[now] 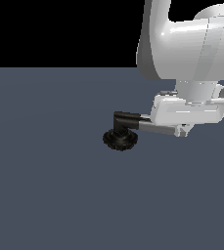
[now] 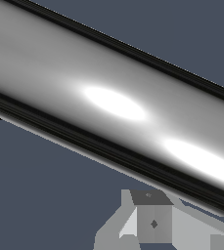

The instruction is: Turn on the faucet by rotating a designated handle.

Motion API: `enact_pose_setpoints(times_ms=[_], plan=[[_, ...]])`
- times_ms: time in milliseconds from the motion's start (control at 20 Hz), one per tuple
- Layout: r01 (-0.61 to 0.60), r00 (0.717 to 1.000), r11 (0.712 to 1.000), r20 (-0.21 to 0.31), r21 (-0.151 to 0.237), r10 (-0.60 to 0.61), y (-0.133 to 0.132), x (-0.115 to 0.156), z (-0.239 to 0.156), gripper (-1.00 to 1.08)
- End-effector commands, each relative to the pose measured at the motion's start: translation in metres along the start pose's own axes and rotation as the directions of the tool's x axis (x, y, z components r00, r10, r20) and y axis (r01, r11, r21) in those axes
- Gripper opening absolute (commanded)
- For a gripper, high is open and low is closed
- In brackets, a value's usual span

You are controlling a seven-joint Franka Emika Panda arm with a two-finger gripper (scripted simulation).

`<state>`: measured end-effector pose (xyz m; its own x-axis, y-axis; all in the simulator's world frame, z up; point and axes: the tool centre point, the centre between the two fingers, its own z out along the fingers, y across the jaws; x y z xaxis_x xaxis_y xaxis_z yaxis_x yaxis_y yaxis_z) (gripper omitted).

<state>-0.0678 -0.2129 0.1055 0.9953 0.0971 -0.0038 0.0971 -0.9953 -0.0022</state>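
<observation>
The big white robot arm [image 1: 191, 44] hangs low over the dark grey desk [image 1: 45, 185]. Its claw [image 1: 184, 131] sits right at the far end of the shiny silver handle [image 1: 157, 129]; I cannot tell if the claw is open or closed. The small faucet [image 1: 121, 132] stands near the middle of the desk on its black round base [image 1: 119, 140]. In the wrist view the handle [image 2: 108, 102] fills most of the picture, very close to one grey fingertip [image 2: 152, 222].

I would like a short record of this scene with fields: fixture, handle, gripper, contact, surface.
fixture: small faucet with a black ridged round base and a black elbow joint
handle: shiny silver cylindrical bar, running from the elbow toward the exterior view's right
gripper: large white robot gripper, at the bar's far end; open or shut cannot be told
contact: very close to the bar; touching unclear
surface: plain dark grey-blue floor
</observation>
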Motion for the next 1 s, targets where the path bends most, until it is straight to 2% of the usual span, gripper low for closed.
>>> enact_pose_setpoints(times_ms=[0, 950], plan=[[0.013, 1.000, 1.000, -0.004, -0.001, -0.013, 0.001, 0.012, 0.001, -1.00], [0.006, 1.000, 1.000, -0.004, -0.002, -0.006, 0.042, 0.054, 0.001, -1.00]])
